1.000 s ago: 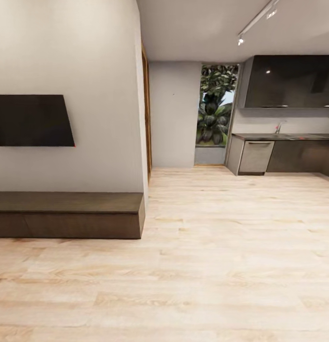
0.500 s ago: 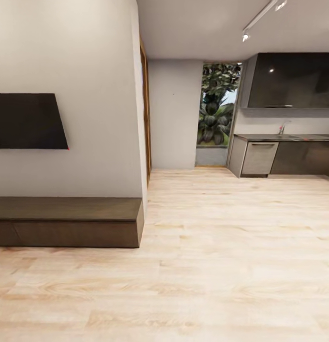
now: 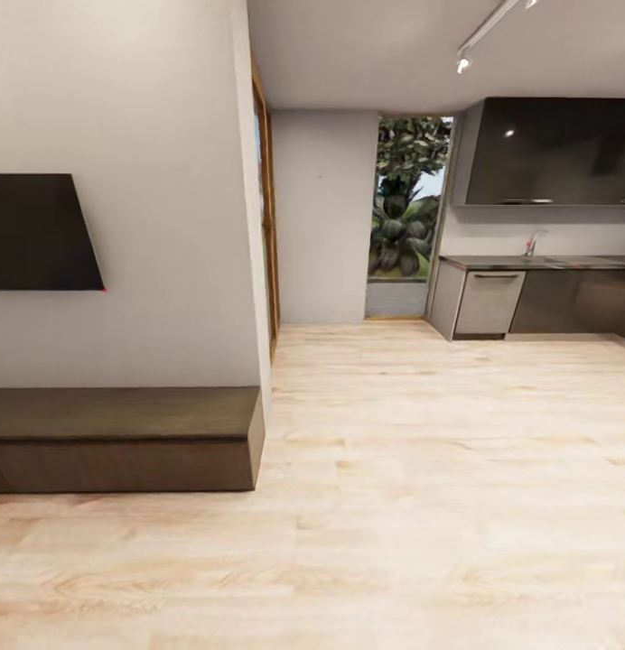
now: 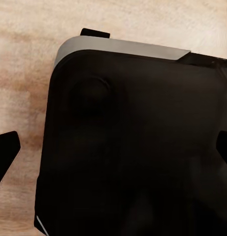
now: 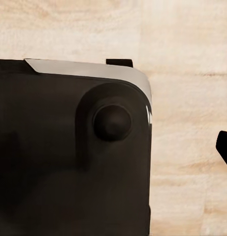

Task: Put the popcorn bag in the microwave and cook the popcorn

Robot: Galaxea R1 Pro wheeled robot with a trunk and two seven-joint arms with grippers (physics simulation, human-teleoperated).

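Wood floor point(image 3: 394, 506): nearest, bare planks. Both claws: fingertips barely edge the wrist views above the robot's dark base point(image 4: 138, 147); opening and hold cannot be told. Low bench point(image 3: 123, 438) and wall screen point(image 3: 37, 233): slid leftward since a second ago, so the camera is turning kitchenward. Kitchen counter point(image 3: 538, 263): far right, now larger. Popcorn bag, microwave: location cannot be told.

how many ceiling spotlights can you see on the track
1 lit spotlight hangs on the ceiling track above the kitchen side; another seems to sit at the picture's top edge, and more may lie beyond it.
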